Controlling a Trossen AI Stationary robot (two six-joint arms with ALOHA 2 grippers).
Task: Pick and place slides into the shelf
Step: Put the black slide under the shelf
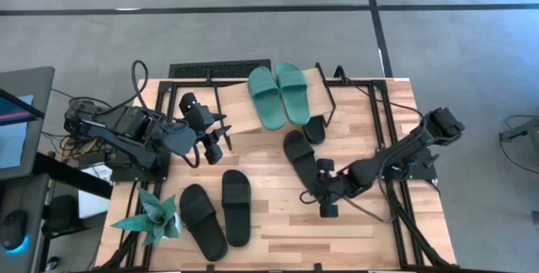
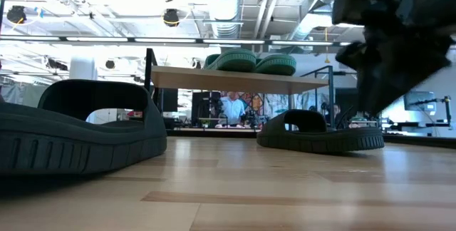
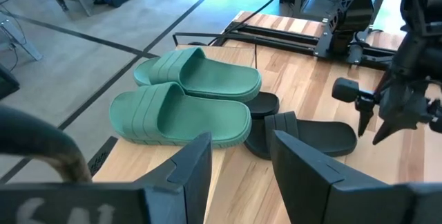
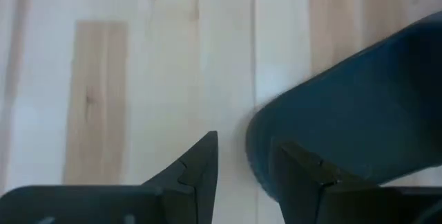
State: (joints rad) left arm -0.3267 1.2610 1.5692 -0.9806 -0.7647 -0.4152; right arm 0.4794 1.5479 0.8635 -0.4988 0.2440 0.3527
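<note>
- Two teal slides (image 1: 279, 94) sit side by side on the shelf (image 1: 236, 111); four black ones lie on the table (image 1: 354, 231).
- Right gripper (image 1: 324, 199), jaws parted and empty, hangs at one black slide (image 1: 299, 157).
- Left gripper (image 1: 221, 136), released, hovers beside the shelf.

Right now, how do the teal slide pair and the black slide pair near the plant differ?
Colour: the teal slides are green, the black pair near the teal paper plant is black. Place: the teal slides lie on the shelf, the black pair lies on the tabletop. The black slides lie slightly splayed, while the teal ones lie close together. Both pairs share the same wide-strap, open-toe shape, soles down.
</note>
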